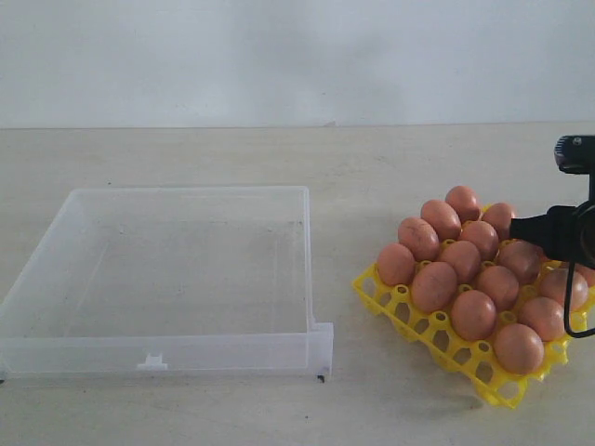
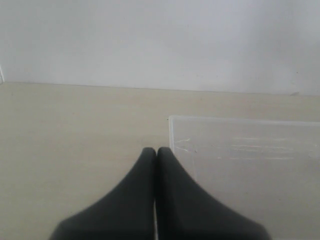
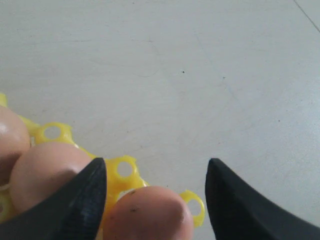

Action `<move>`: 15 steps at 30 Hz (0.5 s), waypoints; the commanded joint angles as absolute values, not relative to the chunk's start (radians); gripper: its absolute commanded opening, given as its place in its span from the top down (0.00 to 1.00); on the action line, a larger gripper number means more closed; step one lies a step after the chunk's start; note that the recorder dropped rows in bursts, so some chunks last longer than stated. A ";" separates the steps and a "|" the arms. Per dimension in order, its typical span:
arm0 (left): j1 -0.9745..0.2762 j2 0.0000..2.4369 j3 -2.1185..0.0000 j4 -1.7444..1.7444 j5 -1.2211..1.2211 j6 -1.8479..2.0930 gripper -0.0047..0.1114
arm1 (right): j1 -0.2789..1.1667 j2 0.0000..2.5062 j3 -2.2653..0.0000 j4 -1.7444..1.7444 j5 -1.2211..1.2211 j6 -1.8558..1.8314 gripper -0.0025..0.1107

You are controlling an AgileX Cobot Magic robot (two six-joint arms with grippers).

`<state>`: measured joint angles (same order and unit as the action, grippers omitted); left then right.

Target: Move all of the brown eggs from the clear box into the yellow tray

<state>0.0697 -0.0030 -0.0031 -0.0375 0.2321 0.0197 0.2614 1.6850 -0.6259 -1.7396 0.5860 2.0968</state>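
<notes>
R gripper (image 3: 156,161) spread above brown eggs (image 1: 474,314), yellow tray (image 1: 402,299)

Beige table (image 1: 186,149): clear box (image 1: 186,354), yellow tray (image 1: 402,299) apart.

Between right pincer (image 3: 156,165) fingers: spread apart; one of the brown eggs (image 3: 149,212) fills most of the gap, on the yellow tray (image 3: 120,172) rim.
Outside one finger: another egg sits close against it.
Ahead of right pincer: bare surface (image 3: 175,65), free passage.
Ahead of left pincer (image 2: 154,150): bare surface, free.
Beside left pincer: clear box (image 2: 172,120) corner wall just beside the tips.
</notes>
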 commanded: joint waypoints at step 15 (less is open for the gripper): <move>0.071 0.000 0.000 -0.035 0.232 0.020 1.00 | 0.268 1.295 -0.670 -1.744 0.591 2.057 0.48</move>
